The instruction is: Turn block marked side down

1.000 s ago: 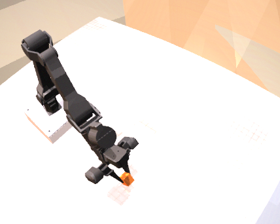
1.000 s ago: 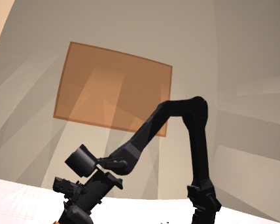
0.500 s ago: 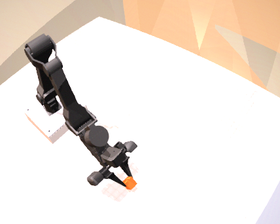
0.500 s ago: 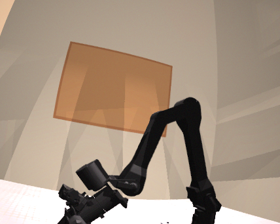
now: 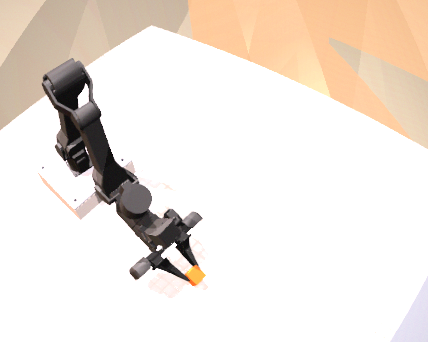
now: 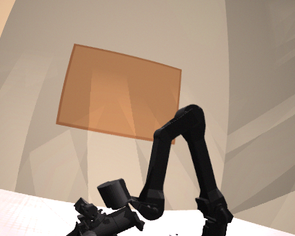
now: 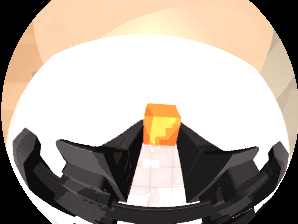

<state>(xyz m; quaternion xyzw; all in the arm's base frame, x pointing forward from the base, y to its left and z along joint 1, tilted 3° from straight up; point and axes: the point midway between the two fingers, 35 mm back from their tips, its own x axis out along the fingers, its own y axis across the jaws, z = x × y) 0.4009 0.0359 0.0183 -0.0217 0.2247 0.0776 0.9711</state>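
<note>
Claw [image 5: 192, 273] clamped on orange block [image 5: 196, 275], arm low and stretched out, block away from the counter's [image 5: 311, 210] edges

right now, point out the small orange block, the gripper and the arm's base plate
small orange block [image 5: 196, 275], top view, on its upper face
gripper [image 7: 161, 137], wrist view, midway between the fingers pinching the block
pale square base plate [image 5: 66, 192], top view, on its front edge

I was working in a bare test cell rather than any home or shop: a plain white table [image 5: 296, 200] with my arm's base plate [image 5: 71, 192] near its left edge, blank beige walls [image 6: 231, 52] behind, and one flat orange panel [image 6: 118, 91] hung on the wall.
</note>
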